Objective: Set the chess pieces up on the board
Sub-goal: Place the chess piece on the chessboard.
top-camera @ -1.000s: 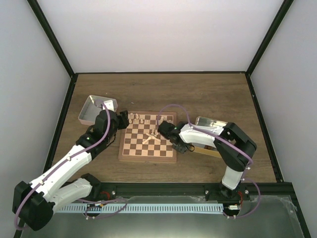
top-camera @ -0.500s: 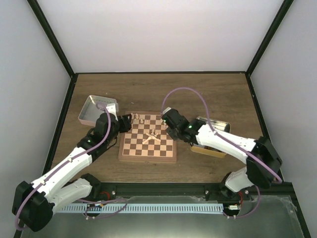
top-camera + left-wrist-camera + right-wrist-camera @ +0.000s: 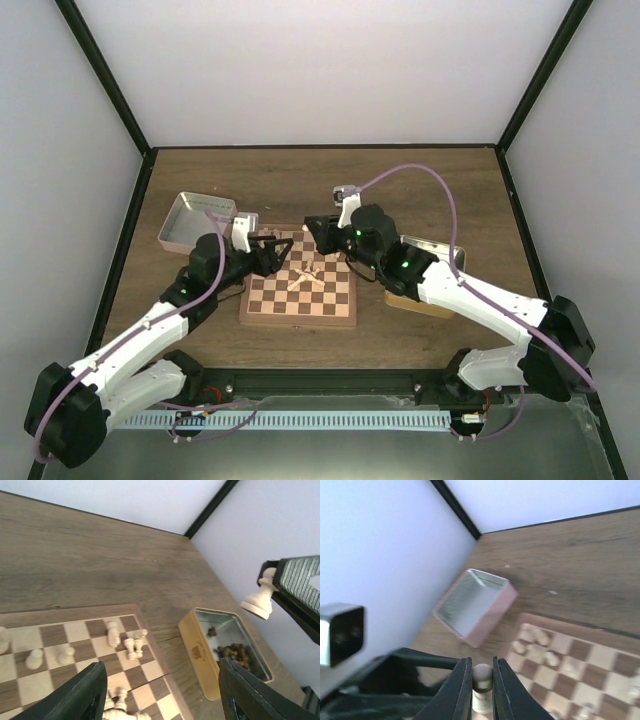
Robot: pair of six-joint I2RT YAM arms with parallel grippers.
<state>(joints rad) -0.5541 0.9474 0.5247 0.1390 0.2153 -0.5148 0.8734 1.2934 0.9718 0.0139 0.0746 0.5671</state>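
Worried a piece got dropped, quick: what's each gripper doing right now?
Left gripper: open, holding nothing.
Right gripper: closed on a pale chess piece.

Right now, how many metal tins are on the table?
2. A pale pink rectangular tin left of the checkered wooden board; a yellow tin right of it, partly under the right arm.

The left arm (image 3: 150, 325) reaches forward and rightward from its base. The left tool (image 3: 275, 246) has its fingers spread, with nothing between them. The right arm (image 3: 480, 300) stretches forward and leftward. The right tool (image 3: 314, 227) faces the left one, its fingers pinched tight on a pale chess piece (image 3: 260, 600). The two tools are near each other but not touching.
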